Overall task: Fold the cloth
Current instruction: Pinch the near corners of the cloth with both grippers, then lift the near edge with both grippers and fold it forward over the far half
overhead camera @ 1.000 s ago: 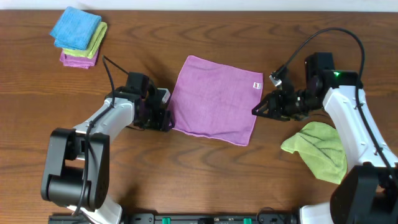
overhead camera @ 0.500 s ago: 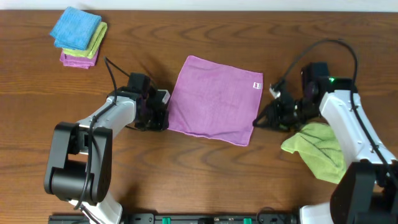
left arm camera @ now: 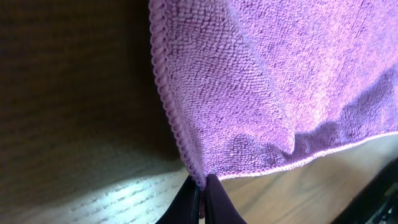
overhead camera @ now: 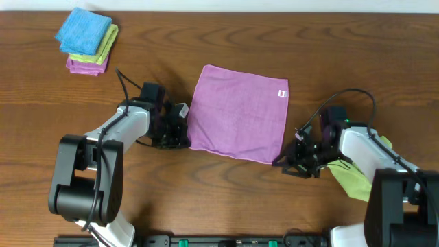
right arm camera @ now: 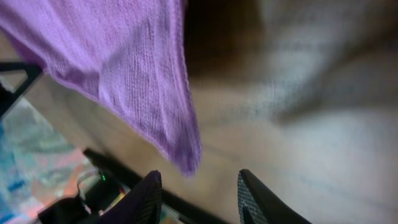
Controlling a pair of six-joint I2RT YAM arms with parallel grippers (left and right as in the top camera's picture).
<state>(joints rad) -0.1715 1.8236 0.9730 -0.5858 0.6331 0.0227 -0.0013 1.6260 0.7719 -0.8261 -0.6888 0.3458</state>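
The purple-pink cloth [overhead camera: 240,113] lies flat in the middle of the table, its white tag [overhead camera: 282,94] at the far right corner. My left gripper [overhead camera: 182,134] is shut on the cloth's near left corner. In the left wrist view the hem of the cloth [left arm camera: 280,81] is pinched between the two dark tips of that gripper [left arm camera: 202,185]. My right gripper [overhead camera: 282,163] sits low at the near right corner, open. The right wrist view shows the cloth's corner [right arm camera: 186,155] hanging just ahead of the gap in the right gripper [right arm camera: 199,180], not between the fingers.
A stack of folded cloths [overhead camera: 86,41], blue on top of lime green and purple, lies at the far left. A crumpled lime-green cloth [overhead camera: 357,180] lies at the near right, partly under my right arm.
My left gripper has shut on the cloth's near left corner. My right arm has come down the cloth's right edge to the near right corner, its jaws wider.
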